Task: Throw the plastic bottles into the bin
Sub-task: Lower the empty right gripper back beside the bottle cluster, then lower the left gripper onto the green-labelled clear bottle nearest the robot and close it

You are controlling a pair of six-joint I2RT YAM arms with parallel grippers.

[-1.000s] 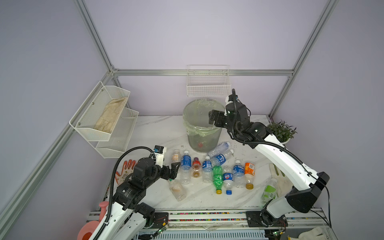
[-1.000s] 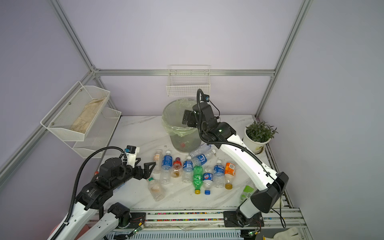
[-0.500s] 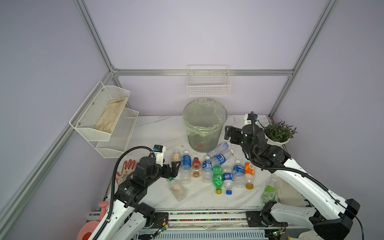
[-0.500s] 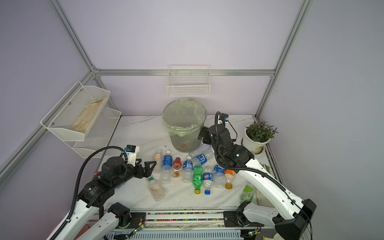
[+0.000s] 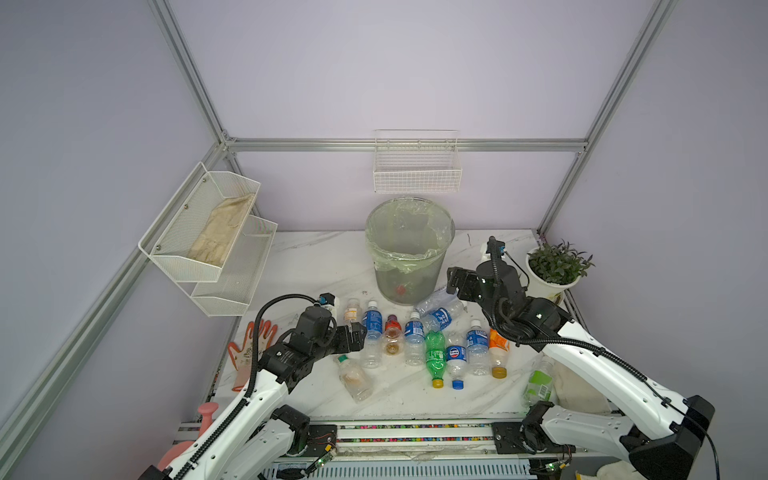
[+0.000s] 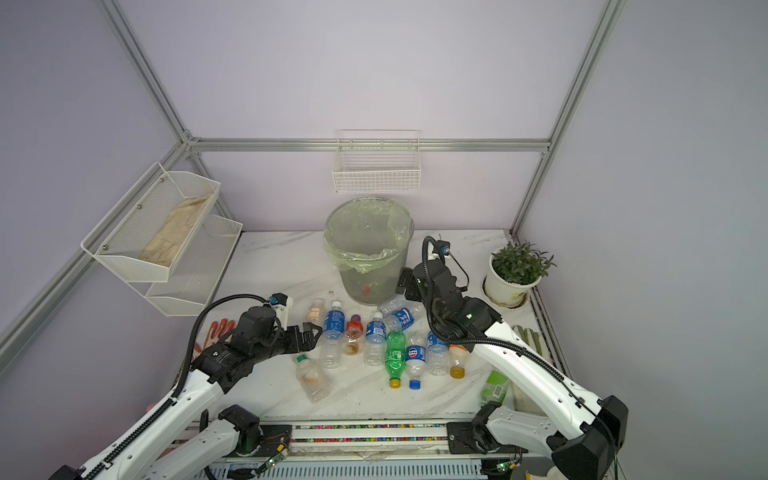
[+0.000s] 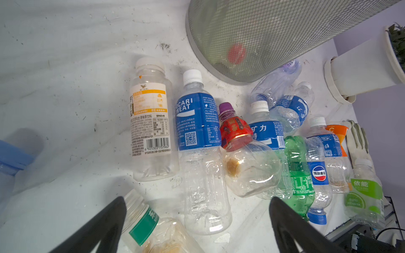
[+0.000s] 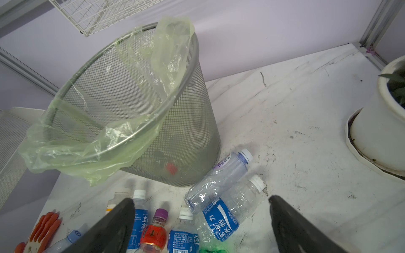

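At frame left in both top views, wire shelves [image 5: 239,270] on the wall, cloth [image 5: 220,232] in the upper one. Lower left, orange glove [image 5: 254,341] flat on the table [image 5: 316,257]. Next, left gripper [image 5: 358,334], low over the table beside the row's left end, jaws spread wide, gripping nothing. In the left wrist view, black fingers [image 7: 105,223] either side of a blue-label bottle [image 7: 197,131]. Across lower centre, bottles [image 5: 415,340] lying in a tight row on the table, outside the bin. Mid-row, green bottle [image 5: 435,353]. At the bin's foot, crushed pair [image 5: 440,309]. At centre, behind the row, bin [image 5: 409,249], upright, pale-green bag over its rim, something red low behind the mesh. Just right of its lower wall, right gripper [image 5: 453,282], above the crushed pair, jaws wide apart, empty. Lower right, apart from the row, green-label bottle [image 5: 539,384]. Far right, plant pot [image 5: 550,284].
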